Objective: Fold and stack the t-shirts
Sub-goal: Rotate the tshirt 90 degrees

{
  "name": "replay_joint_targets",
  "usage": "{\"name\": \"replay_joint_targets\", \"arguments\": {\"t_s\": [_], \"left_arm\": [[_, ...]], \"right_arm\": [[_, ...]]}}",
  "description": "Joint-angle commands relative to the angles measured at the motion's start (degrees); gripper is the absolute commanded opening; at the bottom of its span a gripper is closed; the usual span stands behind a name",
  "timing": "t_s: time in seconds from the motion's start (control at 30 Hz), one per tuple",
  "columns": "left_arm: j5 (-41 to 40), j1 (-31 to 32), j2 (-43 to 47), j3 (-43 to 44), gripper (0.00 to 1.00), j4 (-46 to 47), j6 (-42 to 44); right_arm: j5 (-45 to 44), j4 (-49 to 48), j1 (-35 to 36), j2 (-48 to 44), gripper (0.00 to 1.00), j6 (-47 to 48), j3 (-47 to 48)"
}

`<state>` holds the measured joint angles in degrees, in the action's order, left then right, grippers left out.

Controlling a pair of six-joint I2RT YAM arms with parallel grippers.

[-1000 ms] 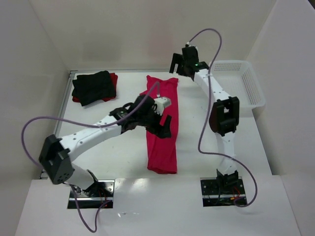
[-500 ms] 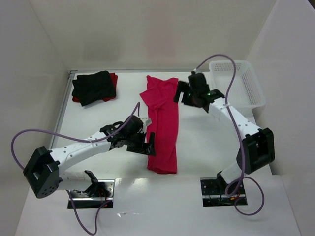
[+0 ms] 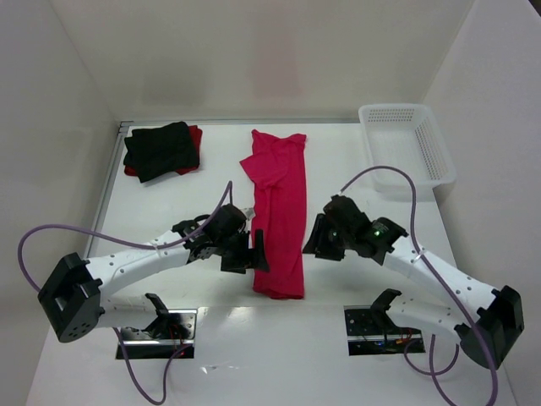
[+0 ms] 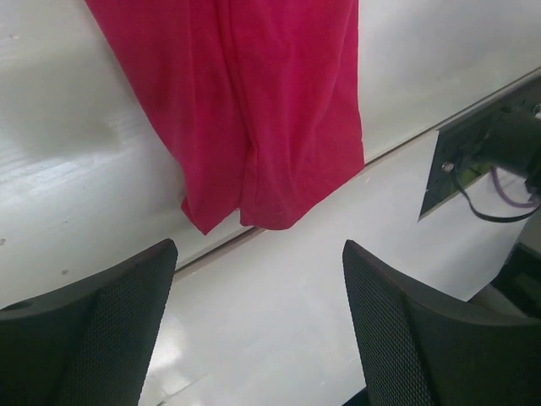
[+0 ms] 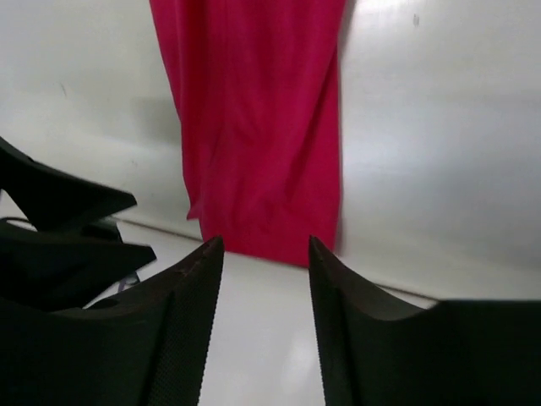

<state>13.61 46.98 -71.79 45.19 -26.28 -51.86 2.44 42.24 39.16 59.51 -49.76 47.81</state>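
The bright crimson-pink t-shirt (image 3: pixel 281 211) lies as a long narrow strip down the middle of the table, its hem toward the arms. A folded black t-shirt (image 3: pixel 159 149) sits on a darker red one (image 3: pixel 194 135) at the far left. My left gripper (image 3: pixel 252 254) is open, low beside the strip's left edge near the hem. My right gripper (image 3: pixel 313 240) hangs just right of the strip, jaws partly apart with nothing between them. In the left wrist view the hem (image 4: pixel 254 110) lies ahead of the open gripper (image 4: pixel 258 254). The right wrist view shows the strip (image 5: pixel 254 110) beyond the gripper (image 5: pixel 265 245).
A white perforated basket (image 3: pixel 390 108) stands at the back right corner. The table's near edge runs just below the strip's hem, with both arm bases beyond it. The left gripper's fingers (image 5: pixel 59 220) show at the left of the right wrist view.
The right arm has swung from the back near the collar down to the strip's near right side, its jaws narrowing. The left gripper has slid toward the hem on the left side.
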Motion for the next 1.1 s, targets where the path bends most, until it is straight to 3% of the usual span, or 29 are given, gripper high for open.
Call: {"name": "replay_joint_targets", "arguments": {"t_s": [0.0, 0.13, 0.33, 0.43, 0.53, 0.67, 0.8, 0.9, 0.93, 1.07], "left_arm": [[-0.69, 0.66, 1.21, 0.43, 0.87, 0.18, -4.21], [-0.69, 0.66, -2.82, 2.18, 0.85, 1.76, -1.34], [-0.69, 1.79, -14.25, 9.46, 0.79, -2.98, 5.88], [-1.21, 2.41, -14.78, 10.01, 0.77, -2.98, 7.82], [-1.74, 2.41, -14.78, 10.53, 0.77, -3.59, 9.31], [1.06, 2.41, -14.26, 10.53, 0.77, -2.99, 11.24], [1.69, 2.41, -15.92, 10.01, 0.77, -4.65, 11.78], [0.28, 2.41, -14.53, 8.96, 0.8, -6.58, 11.25], [0.28, 2.41, -13.82, 8.43, 0.8, -6.59, 10.12], [0.28, 2.41, -10.84, 5.79, 0.8, -6.59, 8.61]], "right_arm": [[1.08, 1.8, 4.42, -4.3, 0.49, -9.99, -4.38], [-0.06, 0.74, 8.91, -3.61, 0.41, -14.39, -8.69], [-2.17, -4.0, 14.89, 2.62, 0.42, -17.92, -9.23], [-2.17, -5.14, 17.96, 7.11, 0.49, -19.85, -9.23], [-2.79, -5.15, 18.59, 8.35, 0.49, -21.78, -9.75], [-3.4, -5.85, 18.59, 7.82, 0.38, -23.8, -12.47], [-3.4, -6.99, 18.59, 9.04, 0.38, -23.81, -13.18], [-3.4, -6.99, 18.59, 11.15, 0.46, -23.28, -12.66], [-4.01, -7.69, 18.59, 12.12, 0.54, -22.58, -12.66], [-3.4, -11.03, 18.59, 13.61, 0.55, -22.58, -13.27]]}}
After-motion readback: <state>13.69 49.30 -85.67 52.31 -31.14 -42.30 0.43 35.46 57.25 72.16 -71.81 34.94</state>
